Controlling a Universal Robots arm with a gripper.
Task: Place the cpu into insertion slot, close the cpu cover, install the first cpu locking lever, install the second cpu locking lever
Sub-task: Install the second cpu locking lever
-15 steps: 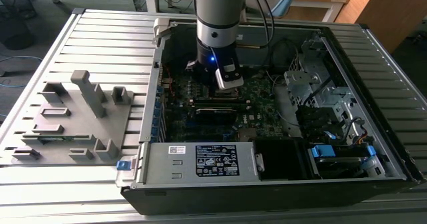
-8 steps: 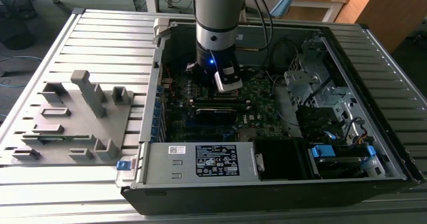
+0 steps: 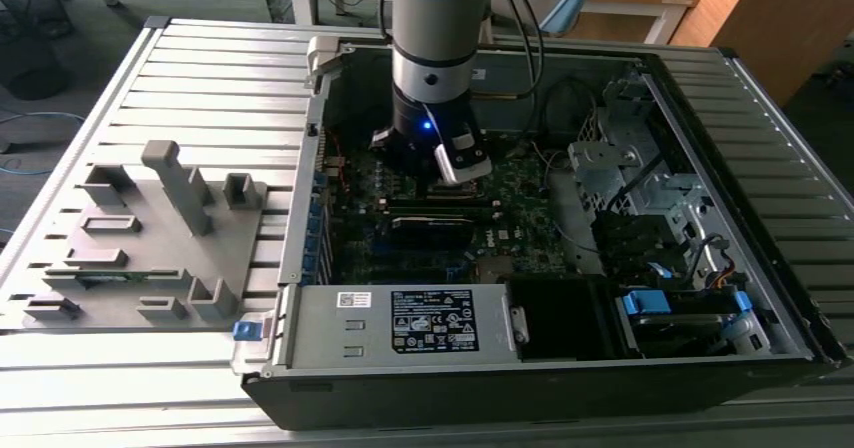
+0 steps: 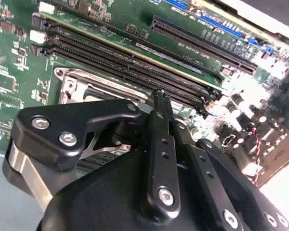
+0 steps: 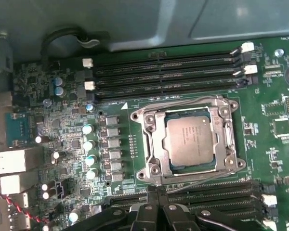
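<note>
ribbed metal counter (image 3: 200,78) carried the open computer case (image 3: 534,268), with a grey fixture block (image 3: 147,238) on the exterior view's left. the cpu (image 5: 190,141) lay seated in the insertion slot (image 5: 155,129), and the cpu cover (image 5: 227,139) looked closed flat around it. judging by that, the locking levers were the step in hand; the next move called for a fine sideways push on a thin wire lever. the pincer (image 5: 156,191) hovered just beside the socket's edge, its fingertips pressed together on nothing. the lever ends were hard to make out
</note>
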